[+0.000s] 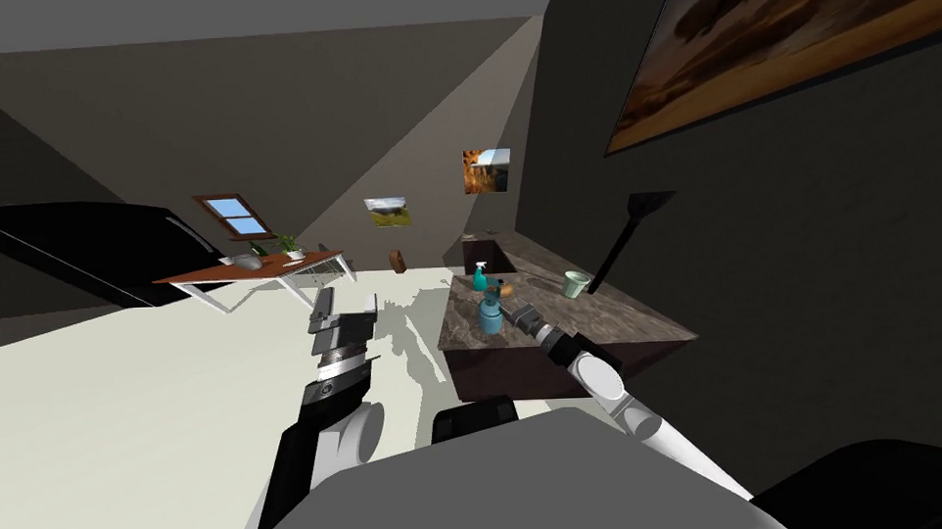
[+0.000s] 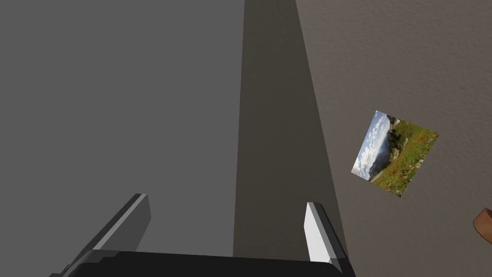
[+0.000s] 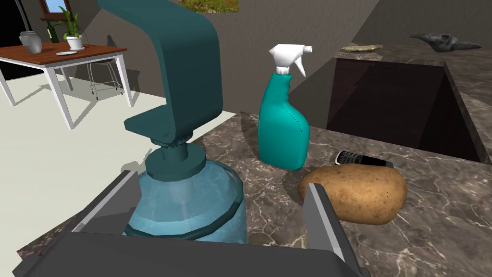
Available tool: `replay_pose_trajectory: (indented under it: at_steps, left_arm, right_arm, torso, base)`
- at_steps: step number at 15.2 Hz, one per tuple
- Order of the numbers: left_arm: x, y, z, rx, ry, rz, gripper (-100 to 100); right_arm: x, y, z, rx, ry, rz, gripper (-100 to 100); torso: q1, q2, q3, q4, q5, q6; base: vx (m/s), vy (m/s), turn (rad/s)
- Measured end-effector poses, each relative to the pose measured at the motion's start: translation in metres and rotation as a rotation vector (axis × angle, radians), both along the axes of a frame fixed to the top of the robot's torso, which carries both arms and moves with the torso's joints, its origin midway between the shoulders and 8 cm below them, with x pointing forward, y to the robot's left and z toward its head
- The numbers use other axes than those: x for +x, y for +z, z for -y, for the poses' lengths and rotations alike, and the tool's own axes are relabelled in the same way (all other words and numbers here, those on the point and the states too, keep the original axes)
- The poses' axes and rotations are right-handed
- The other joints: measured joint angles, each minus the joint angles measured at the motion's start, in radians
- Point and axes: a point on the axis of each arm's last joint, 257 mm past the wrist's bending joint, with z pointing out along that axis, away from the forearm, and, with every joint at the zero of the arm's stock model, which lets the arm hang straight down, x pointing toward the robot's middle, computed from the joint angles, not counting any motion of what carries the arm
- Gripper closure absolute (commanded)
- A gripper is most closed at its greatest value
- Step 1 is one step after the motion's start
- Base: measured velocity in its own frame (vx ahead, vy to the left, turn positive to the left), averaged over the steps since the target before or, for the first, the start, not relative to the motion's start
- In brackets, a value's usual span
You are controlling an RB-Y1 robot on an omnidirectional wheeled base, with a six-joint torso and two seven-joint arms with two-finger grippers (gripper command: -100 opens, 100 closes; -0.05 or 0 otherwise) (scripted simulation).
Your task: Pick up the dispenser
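Where my right arm reaches: over the dark marbled desk [image 3: 432, 231], near the edge that meets the pale floor.
Dispenser [image 3: 187, 207]: a clear blue round bottle with a dark teal pump head, upright on the desk close to that edge.
Right pincer [image 3: 219, 182]: spread, one finger on either side of the dispenser's body. One finger lies close along its side and I cannot tell whether it touches. The other stands apart from it.
Potato [image 3: 355, 192]: brown, lying on the desk just beside that second finger, away from the dispenser.
Phone [image 3: 362, 159]: dark, flat on the desk, just behind the potato.
Spray bottle [image 3: 283, 130]: teal with a white trigger, upright beyond the dispenser.
Far wing of the desk: its dark side, across an open gap beyond the phone.
Left pincer [image 2: 226, 201]: spread, held up over the floor, well apart from the desk.
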Motion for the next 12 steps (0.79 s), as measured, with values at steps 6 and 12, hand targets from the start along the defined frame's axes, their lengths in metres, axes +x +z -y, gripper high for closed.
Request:
replay_pose_trajectory:
  at_steps: [6,12]
  left_arm:
    - [0.0,0.0,0.0,0.0,0.0,0.0,0]
    - [0.0,0.0,0.0,0.0,0.0,0.0,0]
  right_arm:
    - [0.005,0.0,0.018,-0.037,0.023,-0.028,-100]
    - [0.008,0.002,0.035,-0.073,0.04,-0.05,-100]
  torso:
    - [0.004,0.0,0.0,0.0,0.001,0.0]
    - [0.003,-0.001,0.0,0.0,0.001,0.0]
  base:
    - [-0.042,-0.001,0.216]
    - [-0.036,-0.018,0.183]
